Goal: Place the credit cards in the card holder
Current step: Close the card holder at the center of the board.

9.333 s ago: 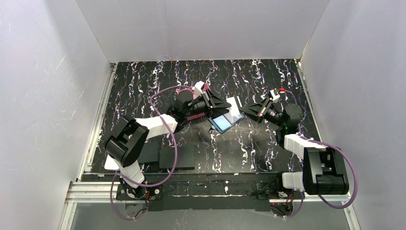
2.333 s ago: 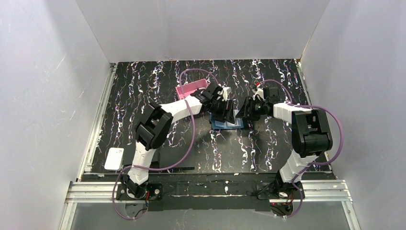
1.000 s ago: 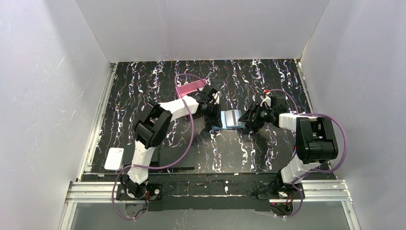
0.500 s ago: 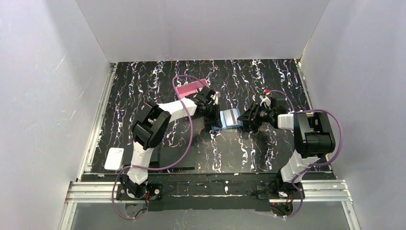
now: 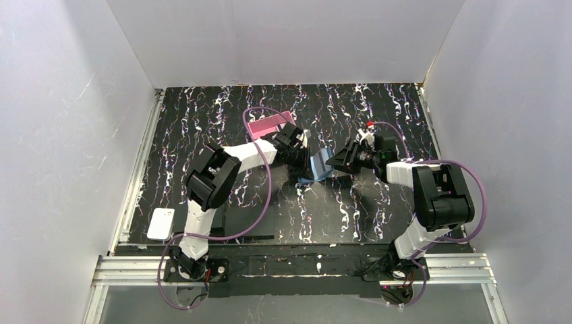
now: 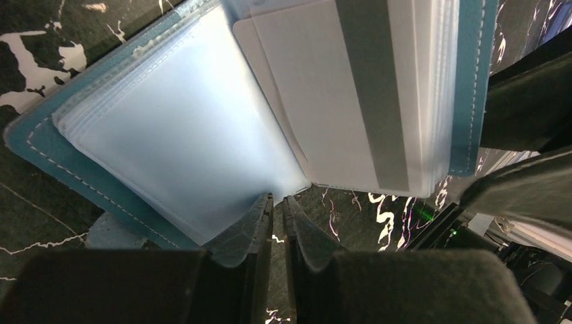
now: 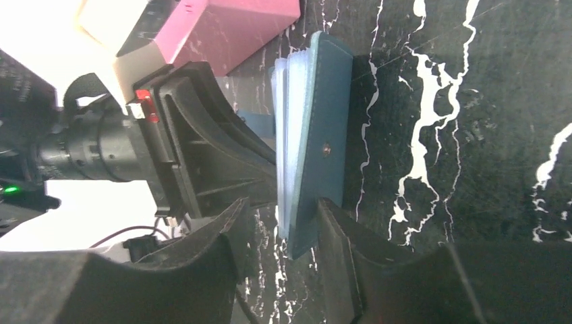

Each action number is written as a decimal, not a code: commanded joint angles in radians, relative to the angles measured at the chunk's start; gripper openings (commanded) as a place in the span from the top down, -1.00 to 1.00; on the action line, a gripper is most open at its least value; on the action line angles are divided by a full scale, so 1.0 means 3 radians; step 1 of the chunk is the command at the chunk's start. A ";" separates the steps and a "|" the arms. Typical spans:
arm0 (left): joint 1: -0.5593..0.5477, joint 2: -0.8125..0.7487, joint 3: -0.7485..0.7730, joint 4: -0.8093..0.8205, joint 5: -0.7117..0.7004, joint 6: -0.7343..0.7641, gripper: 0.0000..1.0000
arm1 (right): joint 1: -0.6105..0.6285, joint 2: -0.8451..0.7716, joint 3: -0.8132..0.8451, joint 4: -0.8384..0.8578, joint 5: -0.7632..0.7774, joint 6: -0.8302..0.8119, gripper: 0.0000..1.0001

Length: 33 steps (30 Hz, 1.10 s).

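Right gripper: part open around the raised cover of the blue case, mid-frame.
Left gripper: fingers all but together at the sleeve edge, bottom centre.
Striped credit card: sleeved, upper right.
Pink card holder: just upper left of the case.
Tip: fold the cover shut with the card left inside.

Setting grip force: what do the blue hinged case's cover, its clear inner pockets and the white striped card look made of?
The blue hinged case: likely faux leather or vinyl, matte, with pale stitching along its edge. Its clear pockets: thin plastic film, glossy, translucent stacked layers. The white card with a grey stripe: probably stiff smooth plastic; it lies flat.
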 commanded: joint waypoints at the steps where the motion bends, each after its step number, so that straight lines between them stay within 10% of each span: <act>1: -0.0065 -0.0058 -0.0127 -0.0239 -0.0057 0.0040 0.78 | 0.0299 -0.0230 0.0257 -0.0520 0.0551 -0.0449 0.02; 15: -0.0024 -0.1498 -0.1076 -0.0122 0.0190 0.0282 0.23 | 0.1233 -0.0238 0.0852 -0.1584 0.2014 -0.1500 0.05; 23: 0.0520 -0.2458 -0.1681 -0.0215 0.0331 0.0026 0.09 | 0.1318 0.0219 0.0997 -0.1452 0.1339 -0.1374 -0.13; 33: 0.0543 -0.2120 -0.1394 -0.0106 0.0349 -0.0017 0.13 | 0.1187 0.0360 0.0741 -0.0692 0.0838 -0.0737 -0.19</act>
